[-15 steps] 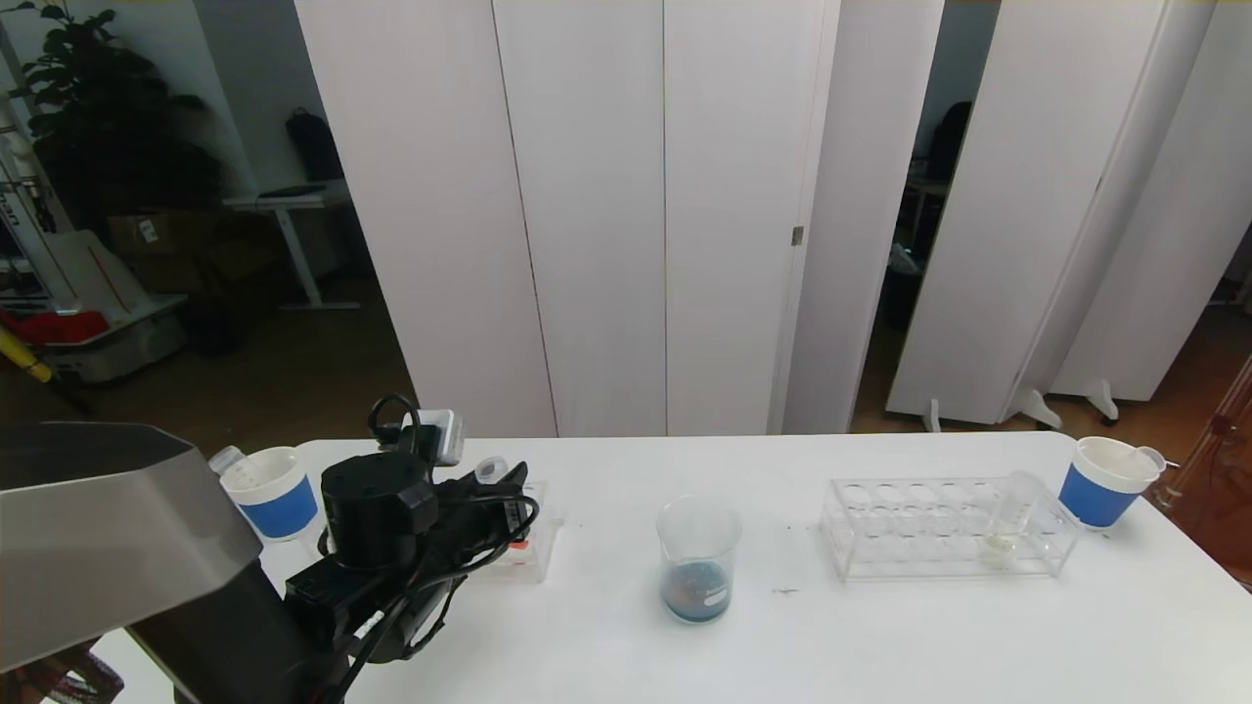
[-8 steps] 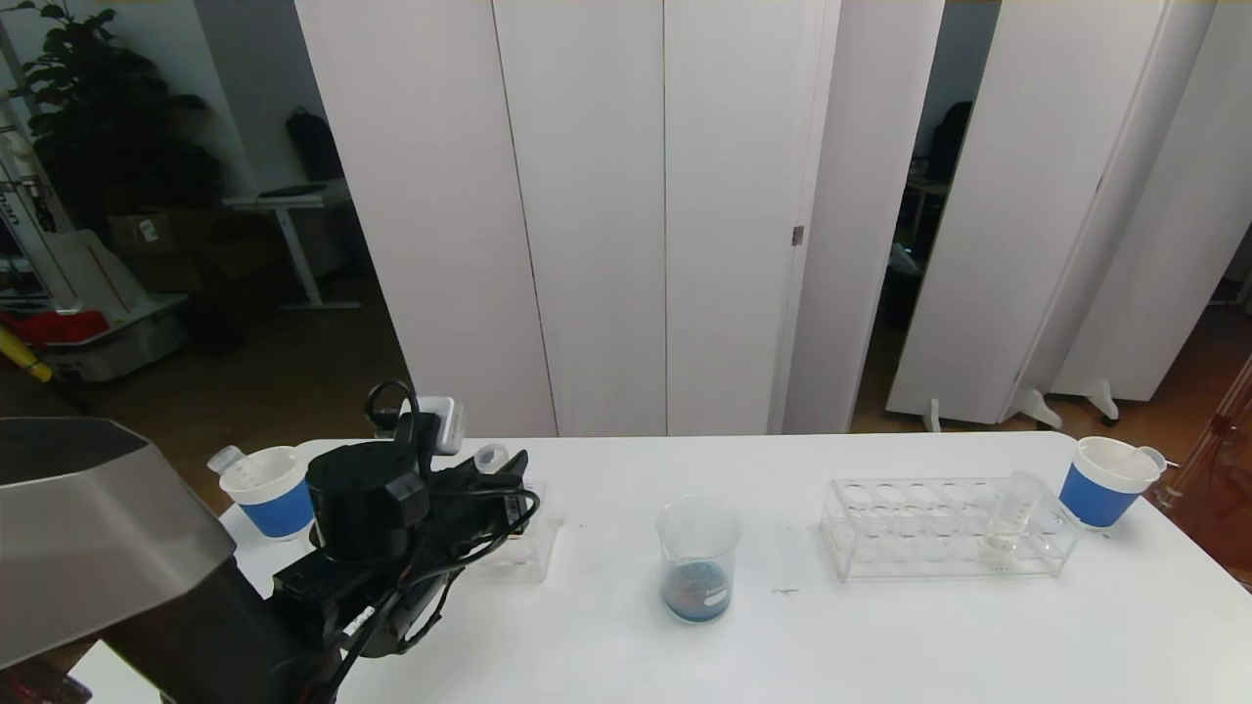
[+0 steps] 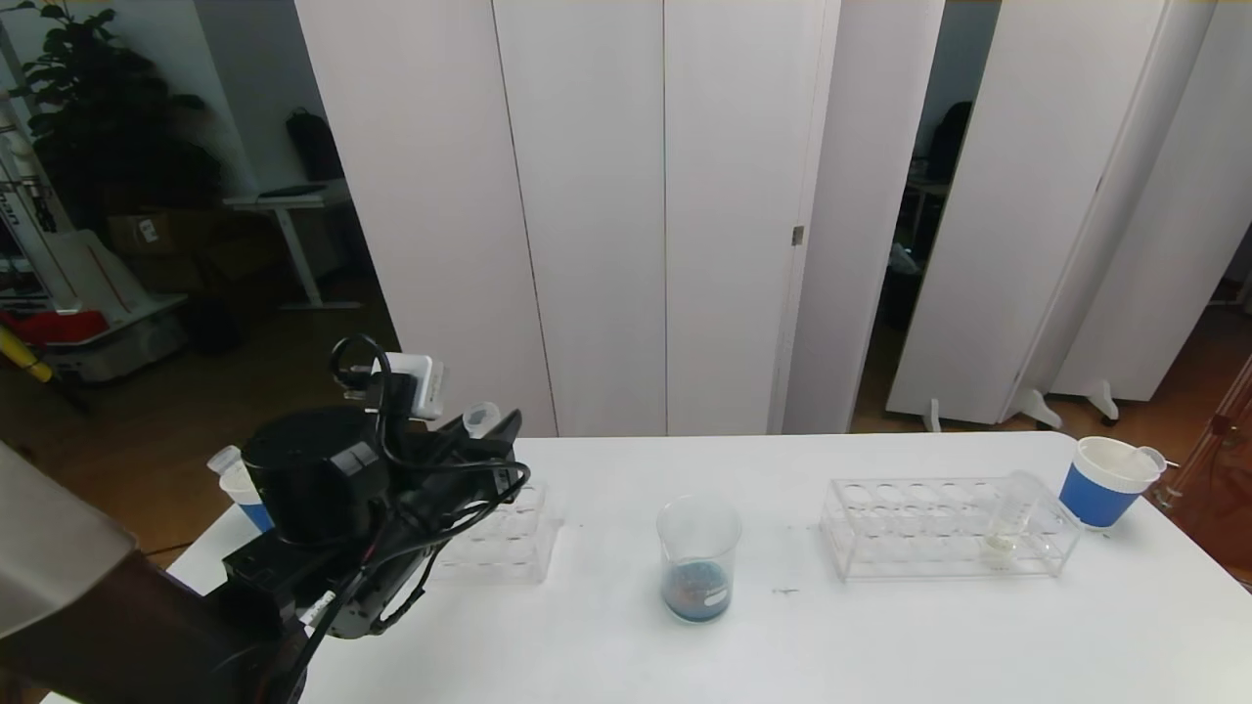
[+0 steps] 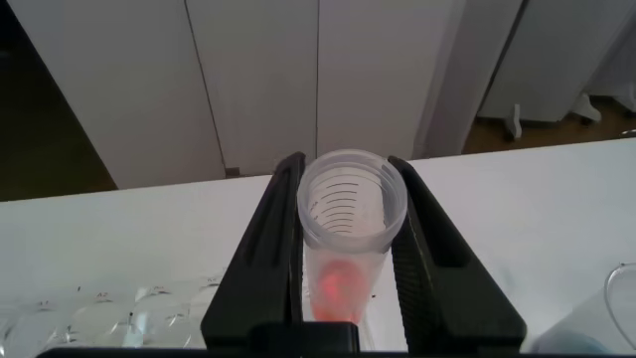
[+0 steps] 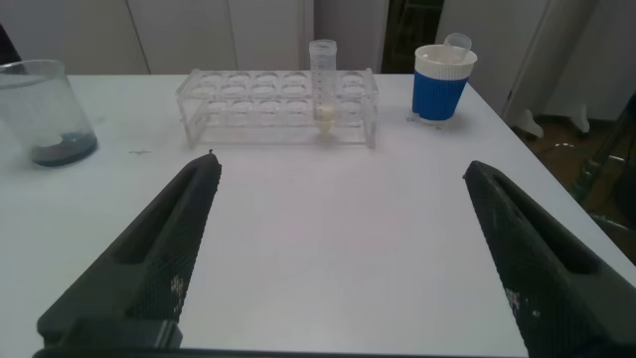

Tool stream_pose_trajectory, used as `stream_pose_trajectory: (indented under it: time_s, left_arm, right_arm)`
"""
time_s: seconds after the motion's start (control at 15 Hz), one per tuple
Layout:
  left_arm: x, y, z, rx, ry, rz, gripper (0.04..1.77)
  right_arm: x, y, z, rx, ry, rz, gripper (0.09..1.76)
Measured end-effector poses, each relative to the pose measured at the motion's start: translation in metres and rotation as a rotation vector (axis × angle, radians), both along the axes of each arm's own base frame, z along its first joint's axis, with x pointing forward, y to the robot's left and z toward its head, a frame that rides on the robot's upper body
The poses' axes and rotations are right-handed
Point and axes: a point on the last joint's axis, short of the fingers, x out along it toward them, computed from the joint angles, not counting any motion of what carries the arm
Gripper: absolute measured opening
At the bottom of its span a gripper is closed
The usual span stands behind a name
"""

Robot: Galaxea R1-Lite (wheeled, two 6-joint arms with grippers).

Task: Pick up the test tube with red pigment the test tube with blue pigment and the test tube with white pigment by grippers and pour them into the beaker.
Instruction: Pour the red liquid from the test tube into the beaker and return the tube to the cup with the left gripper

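My left gripper (image 3: pixel 492 431) (image 4: pixel 346 160) is shut on the test tube with red pigment (image 4: pixel 350 214), whose open mouth (image 3: pixel 479 418) shows above the jaws. It hangs over the left rack (image 3: pixel 501 544). The beaker (image 3: pixel 697 557) (image 5: pixel 42 109) stands mid-table with dark blue liquid at its bottom. The test tube with white pigment (image 3: pixel 1007 516) (image 5: pixel 323 82) leans in the right rack (image 3: pixel 939 533) (image 5: pixel 268 107). The test tube with blue pigment is out of view. My right gripper (image 5: pixel 343 167) is open low over bare table, outside the head view.
A blue-and-white paper cup (image 3: pixel 1105 481) (image 5: pixel 442 85) with a clear tube in it stands at the far right. Another cup (image 3: pixel 235 481) with a clear tube sits half hidden behind my left arm. The table's back edge lies just beyond the racks.
My left gripper has risen and drawn back with the red tube, lifting it out of the left rack. Nothing else has moved.
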Motion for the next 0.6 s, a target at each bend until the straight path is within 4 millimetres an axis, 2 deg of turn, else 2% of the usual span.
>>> stream_pose_trajectory:
  time_s: [0.4, 0.6]
  left_arm:
    - [-0.014, -0.003, 0.035, 0.014, 0.001, -0.068, 0.6]
    - [-0.027, -0.011, 0.062, -0.001, -0.028, -0.19, 0.6]
  right_arm:
    - [0.0, 0.0, 0.0, 0.0, 0.0, 0.0, 1.75]
    - [0.0, 0.0, 0.0, 0.0, 0.0, 0.0, 1.75]
